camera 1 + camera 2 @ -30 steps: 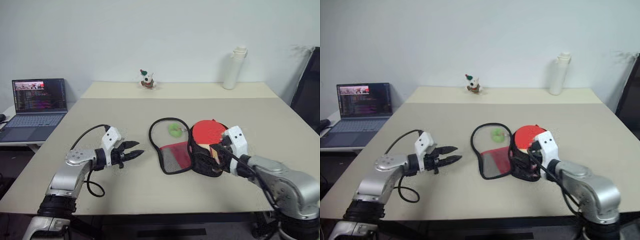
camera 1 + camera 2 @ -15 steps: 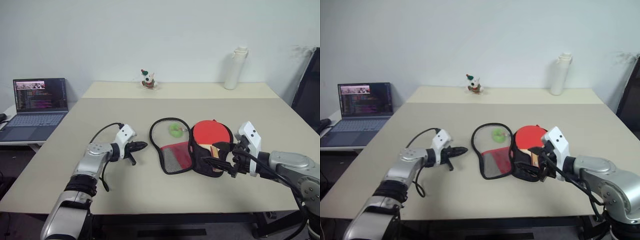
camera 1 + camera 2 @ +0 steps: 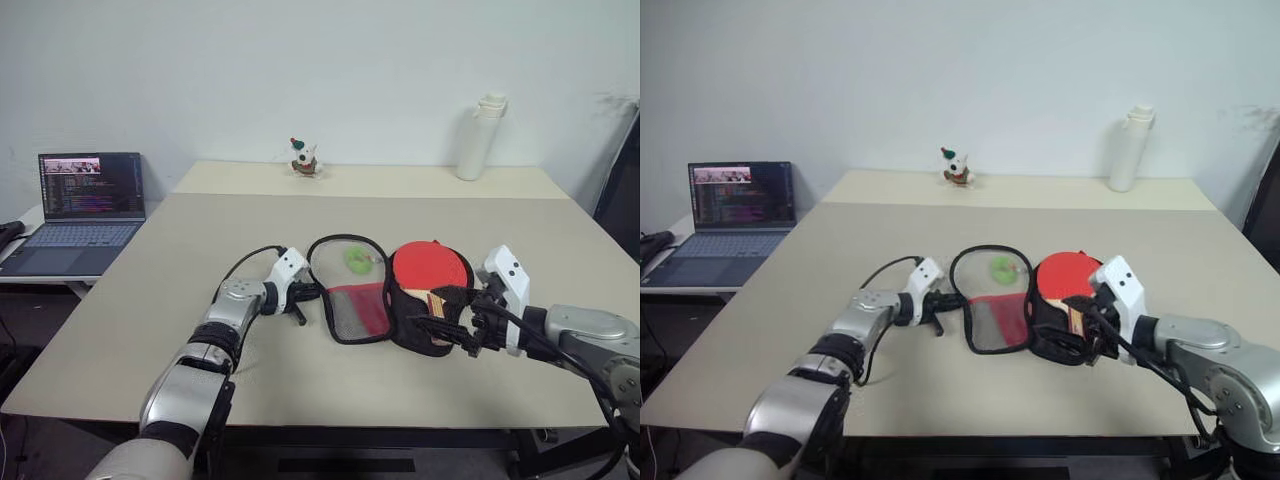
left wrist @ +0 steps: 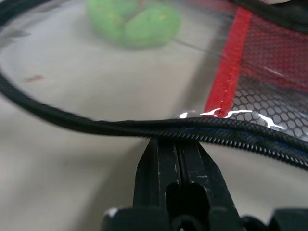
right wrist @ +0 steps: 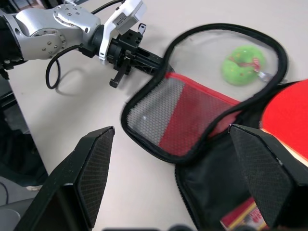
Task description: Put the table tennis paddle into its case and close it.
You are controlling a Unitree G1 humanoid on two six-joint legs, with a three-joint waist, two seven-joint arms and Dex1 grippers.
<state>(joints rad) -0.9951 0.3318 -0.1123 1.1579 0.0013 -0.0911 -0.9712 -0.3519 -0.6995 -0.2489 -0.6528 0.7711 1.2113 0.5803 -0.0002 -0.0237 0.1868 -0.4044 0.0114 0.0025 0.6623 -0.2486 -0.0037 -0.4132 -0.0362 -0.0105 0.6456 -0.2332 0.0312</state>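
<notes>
The case lies open mid-table. Its flap (image 3: 355,305) of red mesh and clear panel is spread flat, with a green pom-pom (image 3: 353,260) showing through the clear part. The black half (image 3: 415,328) holds the table tennis paddle (image 3: 432,268), red face up, its wooden handle (image 3: 432,300) pointing at my right gripper. My left gripper (image 3: 308,292) is shut, and its fingertips (image 4: 177,150) sit against the flap's black zip rim (image 4: 96,126). My right gripper (image 5: 172,134) stands open wide at the black half's near end, both fingers over it from the right.
An open laptop (image 3: 88,200) stands on a side table at the left. A small figurine (image 3: 303,158) and a white bottle (image 3: 480,135) stand at the table's far edge. A dark chair (image 3: 622,190) is at the right.
My left gripper has shut and travelled right across the table to the flap's rim. My right gripper has drawn back slightly from the case, still open.
</notes>
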